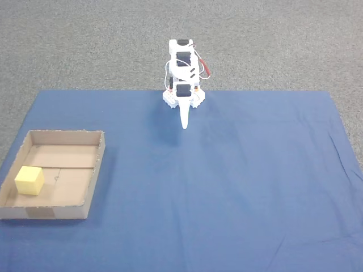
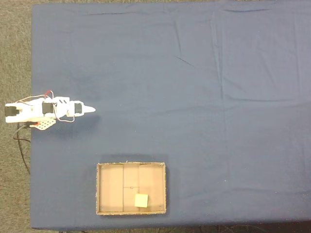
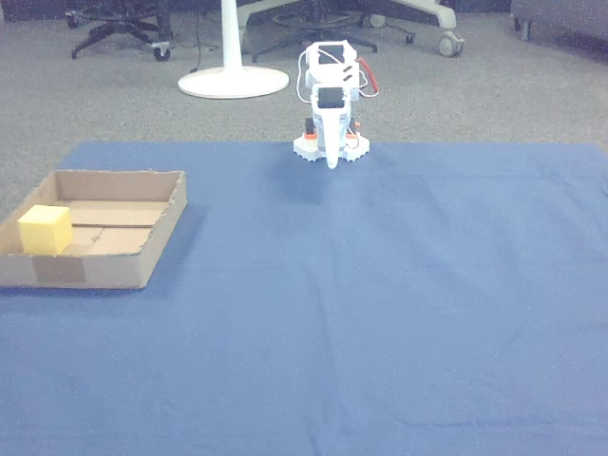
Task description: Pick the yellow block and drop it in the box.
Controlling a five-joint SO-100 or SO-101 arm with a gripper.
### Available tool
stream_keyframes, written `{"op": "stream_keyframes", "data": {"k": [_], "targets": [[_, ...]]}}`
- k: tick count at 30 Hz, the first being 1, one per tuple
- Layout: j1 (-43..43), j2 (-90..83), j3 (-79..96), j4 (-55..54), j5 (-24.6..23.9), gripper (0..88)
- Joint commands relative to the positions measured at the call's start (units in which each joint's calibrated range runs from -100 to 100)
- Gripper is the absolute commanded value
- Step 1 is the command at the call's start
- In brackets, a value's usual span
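Task status, judged from layout: drop done, no further pick req'd; next move only to hold arm parked.

Small pale-yellow matte cube [image 1: 29,180] resting on floor of shallow brown cardboard tray [image 1: 96,170], near one corner.

Gripper [image 1: 185,122] folded at arm base, well apart from tray, fingers together, holding nothing.

Blue cloth [image 2: 218,97] covering desk.

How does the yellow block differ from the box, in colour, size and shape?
Colour: the block is pale yellow, the box is brown cardboard.
Size: the block is much smaller and covers only a small part of the floor of the box.
Shape: the block is a solid cube, the box is a shallow open tray with low walls.
Position: the block lies inside the box, and the box rests on the blue cloth.
Both have straight edges and matte surfaces.
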Motion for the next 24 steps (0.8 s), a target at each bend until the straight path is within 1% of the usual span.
{"op": "stream_keyframes", "data": {"k": [1,6,8,24], "targets": [[0.8,-0.19,0.89,0.18,-0.44,0.2],[-0.54,-0.19,0.89,0.26,0.88,0.2],[0.09,-0.19,0.89,0.26,0.15,0.2],[0.01,-0.19,0.89,0.26,0.44,0.2]]}}
